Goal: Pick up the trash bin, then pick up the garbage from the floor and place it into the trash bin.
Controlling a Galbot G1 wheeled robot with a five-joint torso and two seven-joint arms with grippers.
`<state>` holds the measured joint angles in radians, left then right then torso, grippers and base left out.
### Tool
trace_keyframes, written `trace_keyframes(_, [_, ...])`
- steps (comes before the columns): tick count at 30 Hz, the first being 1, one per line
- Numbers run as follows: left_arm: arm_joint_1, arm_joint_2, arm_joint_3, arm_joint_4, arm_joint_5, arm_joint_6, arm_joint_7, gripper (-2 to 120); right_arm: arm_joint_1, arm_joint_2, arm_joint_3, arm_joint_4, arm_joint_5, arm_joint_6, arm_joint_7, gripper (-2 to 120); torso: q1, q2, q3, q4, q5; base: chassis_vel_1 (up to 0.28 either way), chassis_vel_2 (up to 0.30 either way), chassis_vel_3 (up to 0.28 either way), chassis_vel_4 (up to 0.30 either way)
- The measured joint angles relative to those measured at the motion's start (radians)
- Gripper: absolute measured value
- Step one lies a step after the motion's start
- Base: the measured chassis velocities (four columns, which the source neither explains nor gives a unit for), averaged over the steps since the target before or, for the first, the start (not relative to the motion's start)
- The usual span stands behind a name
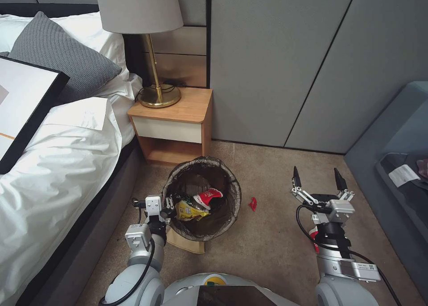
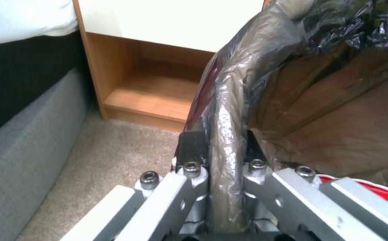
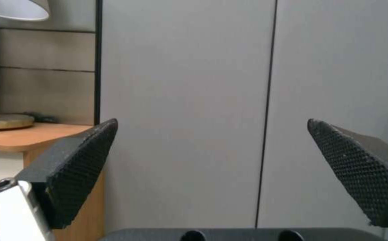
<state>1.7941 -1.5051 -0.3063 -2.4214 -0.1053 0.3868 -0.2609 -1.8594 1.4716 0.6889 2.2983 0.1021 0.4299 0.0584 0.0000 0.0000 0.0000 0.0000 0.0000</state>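
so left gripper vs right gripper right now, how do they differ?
The left gripper is shut on the trash bin rim, pinching the liner; the right gripper is open and holds nothing. The left gripper sits at the bin's side near the bed; the right gripper hangs over bare carpet, pointing at the wall. Both have black fingertips.

Only the letters "GAL" on the right gripper can be read. A small label on the right arm [image 1: 364, 267] carries a code and print, and a white tag on the couch [image 1: 402, 175] is blurred too.

Left gripper [image 1: 168, 204] clamped, right gripper [image 1: 318, 180] jaws spread.
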Motion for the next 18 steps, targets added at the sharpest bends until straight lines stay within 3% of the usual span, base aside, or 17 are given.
trace_keyframes(18, [0.0, 0.0, 0.0, 0.0, 0.0, 0.0, 0.0, 2, 0.017, -0.007, 0.009, -0.011, -0.006, -0.01, 0.01, 100, 0.0, 0.0, 0.0, 0.0, 0.0, 0.0, 0.0, 0.0, 0.0])
